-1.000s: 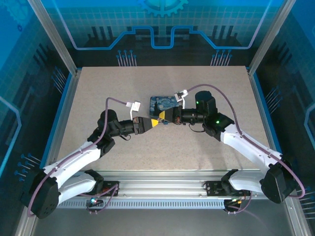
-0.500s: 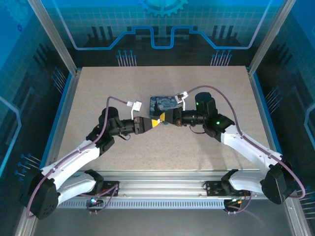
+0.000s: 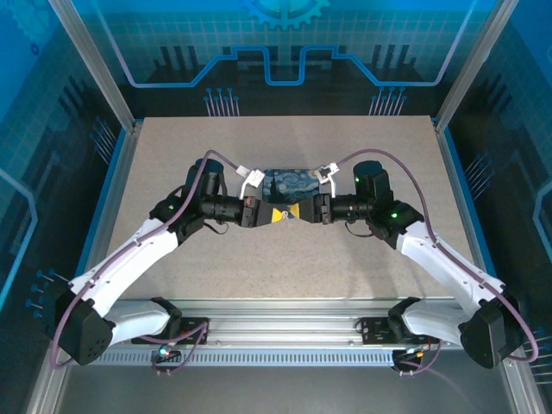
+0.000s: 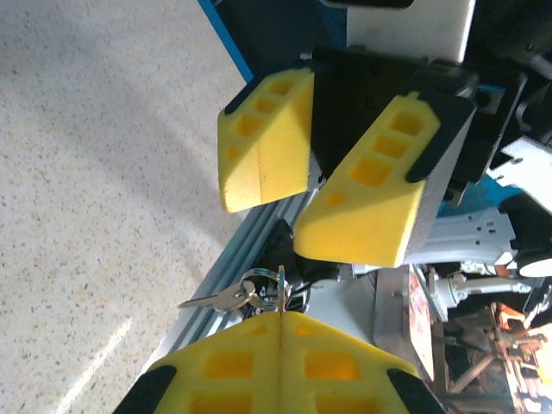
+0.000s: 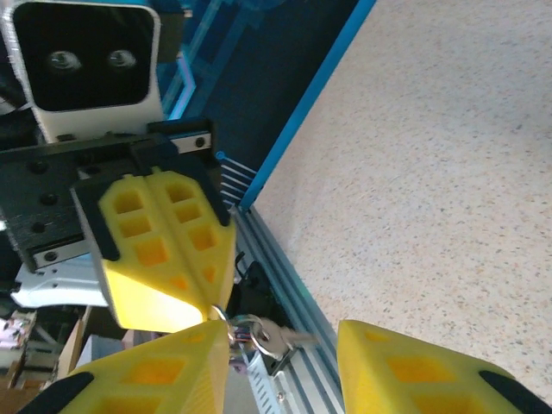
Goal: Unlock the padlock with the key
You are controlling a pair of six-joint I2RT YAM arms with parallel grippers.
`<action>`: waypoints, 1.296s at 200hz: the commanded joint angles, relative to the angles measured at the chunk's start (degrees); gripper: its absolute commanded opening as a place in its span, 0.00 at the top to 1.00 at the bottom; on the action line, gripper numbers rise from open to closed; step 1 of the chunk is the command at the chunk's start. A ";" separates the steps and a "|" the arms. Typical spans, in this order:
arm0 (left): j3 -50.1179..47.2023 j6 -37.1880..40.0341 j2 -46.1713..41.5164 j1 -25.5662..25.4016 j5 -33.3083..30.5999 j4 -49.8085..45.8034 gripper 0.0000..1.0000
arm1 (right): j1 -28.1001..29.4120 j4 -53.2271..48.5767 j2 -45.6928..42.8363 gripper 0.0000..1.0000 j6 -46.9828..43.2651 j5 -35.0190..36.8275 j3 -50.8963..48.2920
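Note:
A bunch of keys hangs between my two grippers, above the middle of the table. My left gripper (image 4: 280,321) is shut on the key (image 4: 282,291), whose thin edge sticks out of its pads. A key ring (image 4: 259,280) and a spare key (image 4: 216,298) dangle beside it. My right gripper (image 5: 280,371) faces it, open, with its fingers on either side of the keys (image 5: 263,332) and one finger close to the ring. From above, the left gripper (image 3: 264,214) and right gripper (image 3: 298,212) meet tip to tip. I cannot tell whether the blue swirl-patterned block (image 3: 289,180) behind them is the padlock.
Both grippers hover over a speckled beige table (image 3: 285,259). A blue-edged frame (image 3: 116,164) runs along its sides and an aluminium rail (image 3: 285,310) along the near edge. Both arms reach inward from the bottom corners.
The right gripper has opened and let go of the keys. The left gripper stays shut on the key. The left arm has swung its wrist further back.

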 commanded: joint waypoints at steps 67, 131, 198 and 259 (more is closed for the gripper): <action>3.21 4.17 1.15 -0.23 6.52 -4.55 1.00 | 2.18 2.00 2.28 0.71 -2.87 -9.17 3.49; 2.25 4.26 0.30 -0.23 6.33 -4.13 1.00 | 3.55 -1.57 3.26 0.85 -5.68 -9.78 5.02; 2.47 5.45 -0.05 -0.04 5.06 -5.41 1.00 | 3.57 -7.88 1.56 1.00 -11.06 -9.06 6.16; -1.86 -6.79 -1.96 3.98 -4.14 2.25 0.60 | 6.21 -14.67 -2.18 1.00 -21.78 14.65 6.61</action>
